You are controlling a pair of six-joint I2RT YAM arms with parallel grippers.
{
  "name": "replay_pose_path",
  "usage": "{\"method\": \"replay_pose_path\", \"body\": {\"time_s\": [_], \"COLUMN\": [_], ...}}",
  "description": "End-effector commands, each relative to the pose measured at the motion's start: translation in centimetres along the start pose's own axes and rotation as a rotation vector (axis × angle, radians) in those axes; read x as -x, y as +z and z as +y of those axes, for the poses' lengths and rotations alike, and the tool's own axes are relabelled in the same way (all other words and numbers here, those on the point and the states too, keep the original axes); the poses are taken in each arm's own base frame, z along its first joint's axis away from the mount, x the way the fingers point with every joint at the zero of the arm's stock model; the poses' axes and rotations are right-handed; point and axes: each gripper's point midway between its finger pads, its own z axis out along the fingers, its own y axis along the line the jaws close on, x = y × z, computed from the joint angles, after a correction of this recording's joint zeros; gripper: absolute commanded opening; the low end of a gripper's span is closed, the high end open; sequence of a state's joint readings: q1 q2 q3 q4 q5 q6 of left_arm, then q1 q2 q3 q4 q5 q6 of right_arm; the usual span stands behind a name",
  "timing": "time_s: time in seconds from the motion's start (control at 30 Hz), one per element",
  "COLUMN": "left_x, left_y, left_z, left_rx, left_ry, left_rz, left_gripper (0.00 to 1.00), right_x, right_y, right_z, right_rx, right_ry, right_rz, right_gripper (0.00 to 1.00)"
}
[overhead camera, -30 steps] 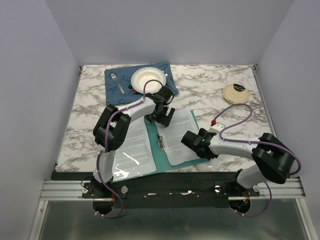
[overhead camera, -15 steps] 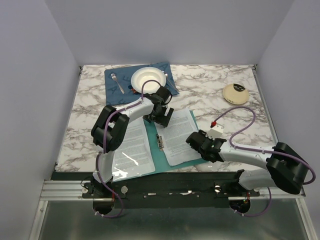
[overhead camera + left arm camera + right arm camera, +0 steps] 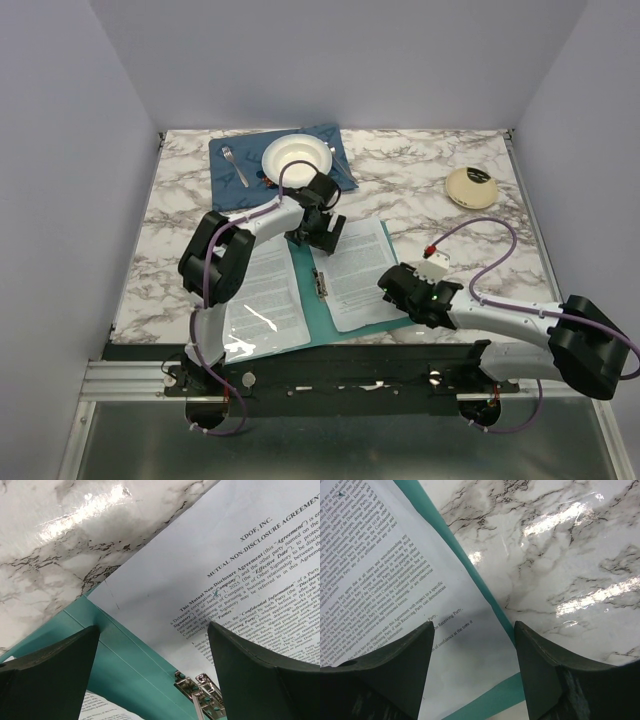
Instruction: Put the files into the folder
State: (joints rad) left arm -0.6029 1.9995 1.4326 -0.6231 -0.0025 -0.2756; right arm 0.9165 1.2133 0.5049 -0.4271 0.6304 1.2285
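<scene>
Marble table (image 3: 420, 190), teal folder (image 3: 312, 312) lying open near the front edge, and the files (image 3: 356, 268) sit on both its halves. Top sheet reads "XDOF, INC. MUTUAL NON-DISCLOSURE AGREEMENT". The left gripper (image 3: 320, 233) hangs over the sheet's top-left corner, jaws apart. The right gripper (image 3: 392, 287) is over the bottom-right corner, also spread.

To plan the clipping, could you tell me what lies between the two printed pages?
Top external view: the teal spine of the folder and its metal clip lie between the left page and right page.
</scene>
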Motion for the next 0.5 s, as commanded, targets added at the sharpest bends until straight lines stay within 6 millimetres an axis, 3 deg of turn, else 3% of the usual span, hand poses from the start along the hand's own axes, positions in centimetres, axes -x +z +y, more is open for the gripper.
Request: {"method": "replay_pose_path", "body": {"time_s": [0.0,0.47], "left_x": [-0.61,-0.74], "left_y": [-0.81,-0.63], "left_z": [-0.32,-0.58], "left_rx": [-0.087,-0.107], "left_ry": [-0.062,-0.066], "left_rz": [0.010,0.018], "left_gripper": [0.99,0.99], "right_x": [-0.89,-1.42], "right_y": [-0.15,-0.80], "right_z": [-0.37,-0.92], "right_rx": [0.006,0.012], "right_ry": [-0.005,-0.011], "right_rz": [0.034,0.058], "right_gripper": [0.73,0.71]}}
